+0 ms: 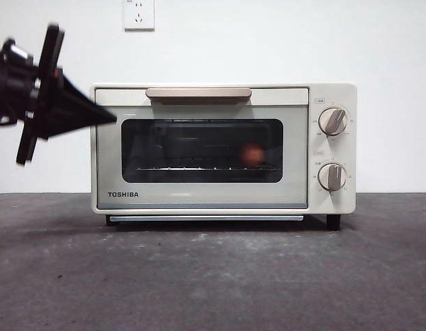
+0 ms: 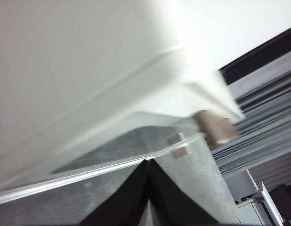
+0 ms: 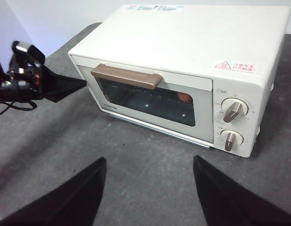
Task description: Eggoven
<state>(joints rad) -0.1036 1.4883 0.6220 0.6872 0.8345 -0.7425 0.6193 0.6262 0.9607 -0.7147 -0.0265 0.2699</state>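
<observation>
The cream TOSHIBA oven (image 1: 199,200) stands in the middle of the table with its dark glass door shut. The reddish-brown egg (image 1: 252,154) lies inside on the rack, right of centre, seen through the glass; it also shows in the right wrist view (image 3: 184,97). My left gripper (image 1: 113,118) is shut and empty, its tip by the oven's upper left front corner, just below the beige handle's (image 1: 198,92) level. I cannot tell if it touches. My right gripper (image 3: 149,160) is open and empty, held back from the oven (image 3: 192,37).
Two knobs (image 1: 333,121) (image 1: 331,176) sit on the oven's right panel. The dark grey table (image 1: 213,276) spreads in front of the oven. A white wall with a socket (image 1: 138,14) stands behind.
</observation>
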